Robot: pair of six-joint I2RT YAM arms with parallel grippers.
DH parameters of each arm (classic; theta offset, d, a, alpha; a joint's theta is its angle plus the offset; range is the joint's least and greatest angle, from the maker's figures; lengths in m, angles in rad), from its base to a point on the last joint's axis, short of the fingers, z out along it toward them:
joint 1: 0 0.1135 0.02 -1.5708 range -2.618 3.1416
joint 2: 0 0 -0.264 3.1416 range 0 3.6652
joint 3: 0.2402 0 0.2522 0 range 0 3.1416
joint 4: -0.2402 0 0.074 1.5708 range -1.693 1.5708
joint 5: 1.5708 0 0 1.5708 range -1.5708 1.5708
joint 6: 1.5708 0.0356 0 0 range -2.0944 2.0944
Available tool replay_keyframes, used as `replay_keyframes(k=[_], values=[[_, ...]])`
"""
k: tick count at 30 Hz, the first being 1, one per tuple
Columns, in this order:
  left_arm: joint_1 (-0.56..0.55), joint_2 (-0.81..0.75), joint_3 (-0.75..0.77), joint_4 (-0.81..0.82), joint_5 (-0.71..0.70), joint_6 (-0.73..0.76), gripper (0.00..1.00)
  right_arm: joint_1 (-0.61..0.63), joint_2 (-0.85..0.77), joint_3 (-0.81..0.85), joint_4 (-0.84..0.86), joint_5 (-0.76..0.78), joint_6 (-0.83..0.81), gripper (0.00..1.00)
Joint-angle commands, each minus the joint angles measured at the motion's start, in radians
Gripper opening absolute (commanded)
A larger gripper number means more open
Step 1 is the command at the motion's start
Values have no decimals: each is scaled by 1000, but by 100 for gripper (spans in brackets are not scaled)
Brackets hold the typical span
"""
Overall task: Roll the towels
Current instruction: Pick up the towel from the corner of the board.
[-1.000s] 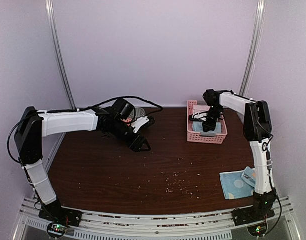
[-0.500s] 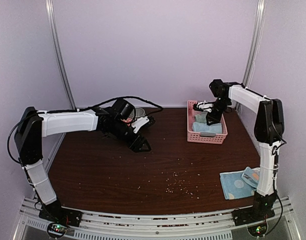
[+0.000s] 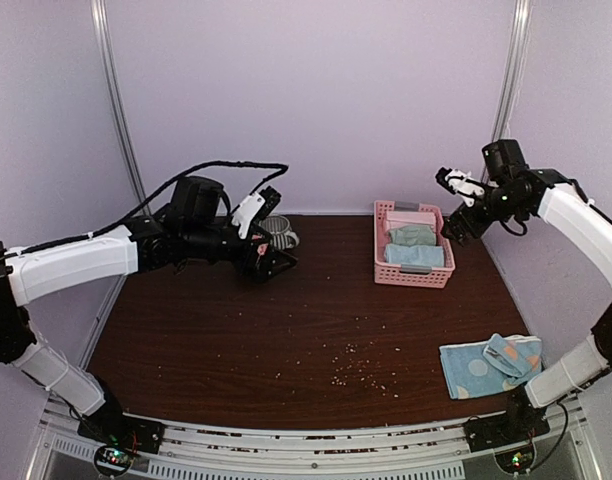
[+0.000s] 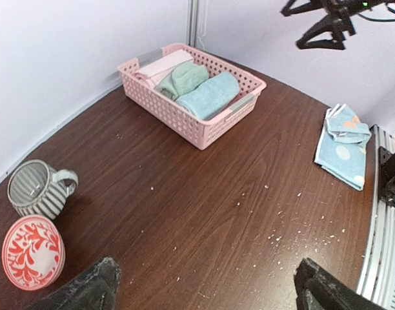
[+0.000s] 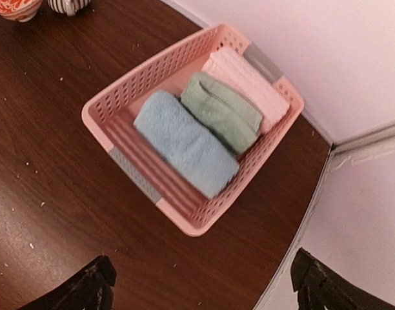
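Three rolled towels lie side by side in the pink basket [image 3: 414, 277]: a light blue one [image 5: 184, 143], a grey-green one [image 5: 222, 111] and a pink one [image 5: 246, 81]. A dotted light blue towel [image 3: 489, 364] lies loosely folded on the table at the front right. My right gripper [image 5: 202, 268] hangs open and empty above the basket's right side, high off the table. My left gripper [image 4: 207, 284] is open and empty too, raised over the back left of the table, far from every towel.
A striped grey mug [image 4: 39, 188] and a red patterned bowl [image 4: 32, 252] stand at the back left, just below my left gripper. Pale crumbs [image 3: 356, 365] are scattered over the dark wooden table. Walls close in the back and right sides.
My right gripper has risen out of the basket to the right and opened, leaving the light blue roll inside. My left arm has lifted and drawn back, its jaws spreading wider.
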Motion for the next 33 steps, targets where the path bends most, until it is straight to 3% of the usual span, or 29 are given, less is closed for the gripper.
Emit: replay_keyframes(k=[1,3,5,8,11,16,21,27,28,33], values=[[-9,-30,-159,245,-140,-94,98,-23,-36,-163,-93,65,11,90],[-12,-45,-181,257,-306,-123,98,-61,-48,-206,-193,64,-17,78],[-13,-39,-170,212,-563,-163,98,-82,-77,-258,-269,96,-54,70],[-13,52,-83,55,-777,-229,98,-99,-140,-368,-318,180,-99,68],[-11,117,-52,81,-714,-247,98,-117,-155,-487,-337,245,-140,66],[-5,-39,-290,431,-556,-309,97,-120,-154,-579,-301,288,-156,66],[-6,-6,-221,372,-439,-247,76,-120,-76,-614,-292,289,-146,66],[-12,22,-215,385,-303,-243,68,-120,-11,-667,-187,345,-141,65],[-13,20,-216,383,-302,-244,67,-119,2,-668,-179,345,-137,60],[-14,-10,-226,362,-306,-191,61,-108,17,-537,-219,250,-134,3]])
